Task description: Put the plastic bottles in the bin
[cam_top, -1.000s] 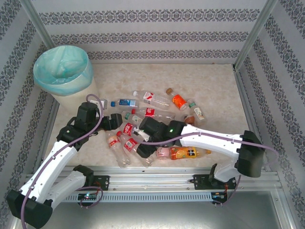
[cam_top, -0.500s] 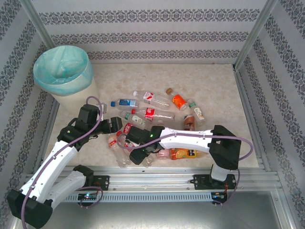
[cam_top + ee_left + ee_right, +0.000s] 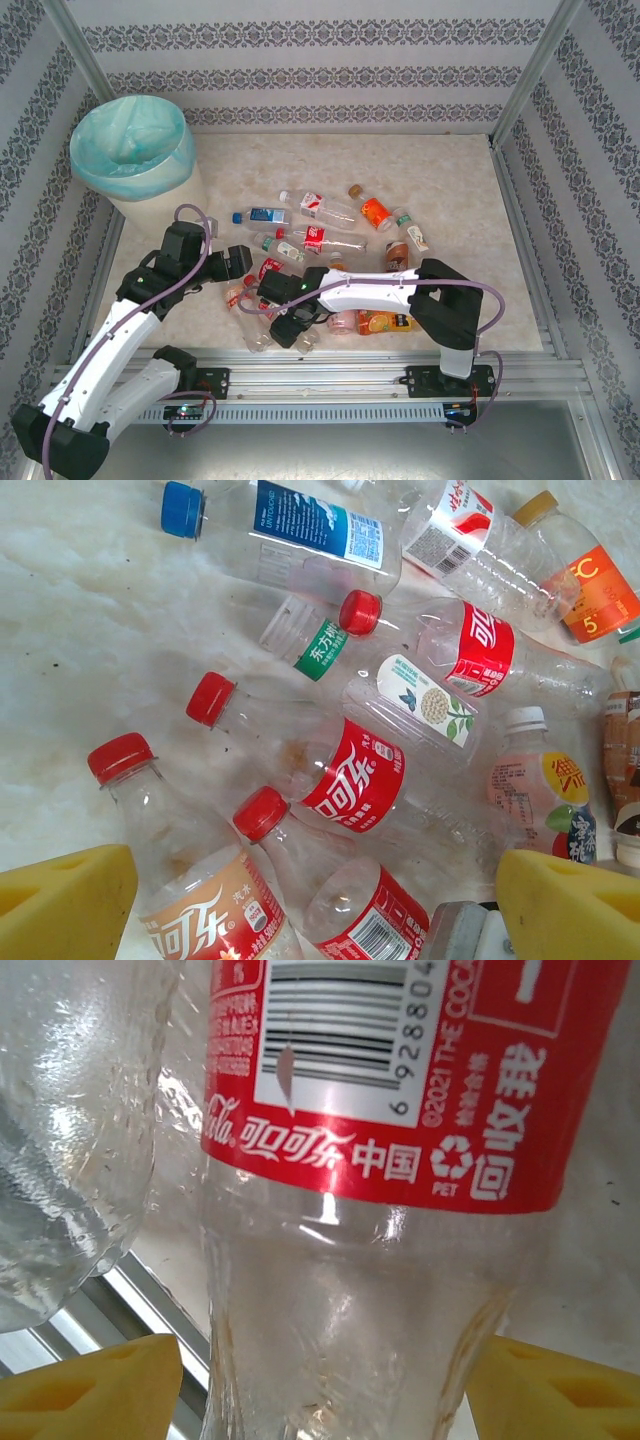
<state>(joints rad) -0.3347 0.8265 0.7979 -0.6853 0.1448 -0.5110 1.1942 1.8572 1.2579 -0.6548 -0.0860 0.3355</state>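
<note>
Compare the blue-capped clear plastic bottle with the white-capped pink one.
The blue-capped clear plastic bottle is see-through with a blue label; the white-capped pink plastic bottle is pink with a colourful label. Caps differ: blue versus white. Both lie on their sides, capped.

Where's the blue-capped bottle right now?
In the top view the blue-capped bottle lies on the table right of the bin, with a red-and-white labelled bottle just to its right.

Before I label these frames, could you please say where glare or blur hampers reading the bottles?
Right wrist: the red-labelled bottle looms close, label sharp, clear body streaked with highlights. Left wrist: sharp, small glints on the bottle pile. Top external: even light, print too small.
</note>
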